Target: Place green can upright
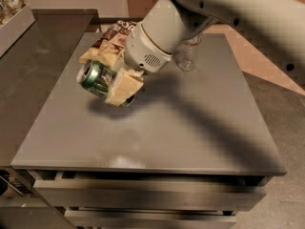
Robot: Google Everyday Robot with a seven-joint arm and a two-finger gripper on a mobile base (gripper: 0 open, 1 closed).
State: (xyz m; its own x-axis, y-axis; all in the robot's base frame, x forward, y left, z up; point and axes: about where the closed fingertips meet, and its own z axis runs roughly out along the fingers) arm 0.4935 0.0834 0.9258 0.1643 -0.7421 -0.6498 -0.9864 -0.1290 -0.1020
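Grey and matte, the table filled most of the view, with the fronts of two drawers showing under its near edge. From the middle of the tabletop, the gripper sat at about 10 o'clock, at the end of a pale arm that reached in from about 2 o'clock. Its fingers were clamped around the green can. One cream pad lay across the can's near side, and the other was hidden behind it.

The can was on its side and tilted, its silver end facing 10 o'clock. It appeared to be off the surface, with a dark shadow on the table just below it. A crumpled snack bag lay just beyond the can, toward 12 o'clock. A clear water bottle stood upright at about 1 o'clock, partly covered by the arm.
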